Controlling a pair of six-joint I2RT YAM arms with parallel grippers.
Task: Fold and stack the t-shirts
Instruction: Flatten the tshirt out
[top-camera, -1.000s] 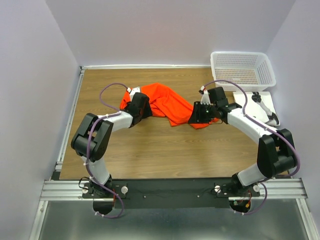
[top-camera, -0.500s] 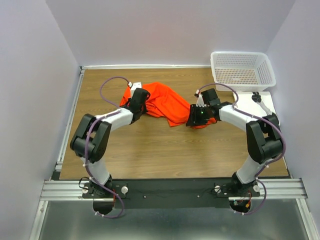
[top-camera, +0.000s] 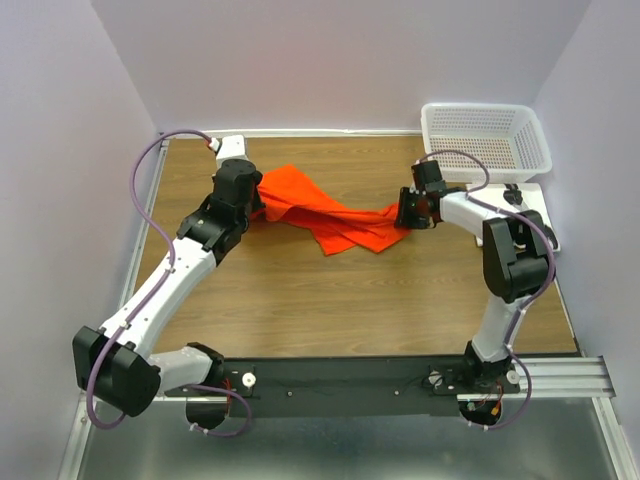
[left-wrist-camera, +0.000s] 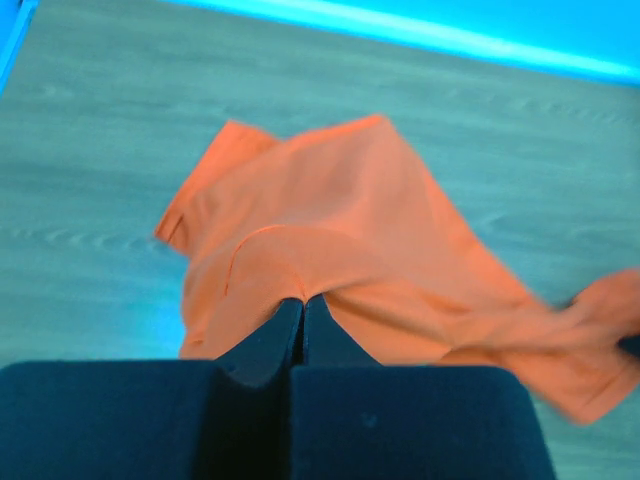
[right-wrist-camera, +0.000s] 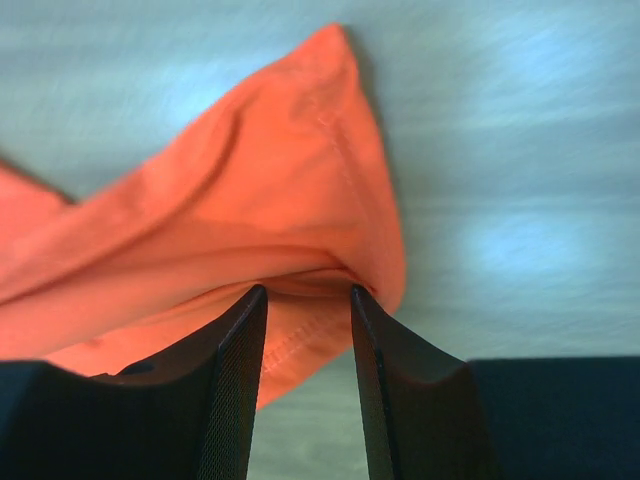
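From above, the orange-red t-shirt (top-camera: 330, 215) stretches across the wooden table (top-camera: 300, 290) between my left gripper (top-camera: 256, 200) and my right gripper (top-camera: 404, 213). The white basket (top-camera: 487, 138) sits at the far right corner.

At my left wrist, my fingers (left-wrist-camera: 270, 345) are pinched tight on a fold of the cloth.

At my right wrist, my fingers (right-wrist-camera: 235, 380) stand narrowly apart, over a bunched hem.
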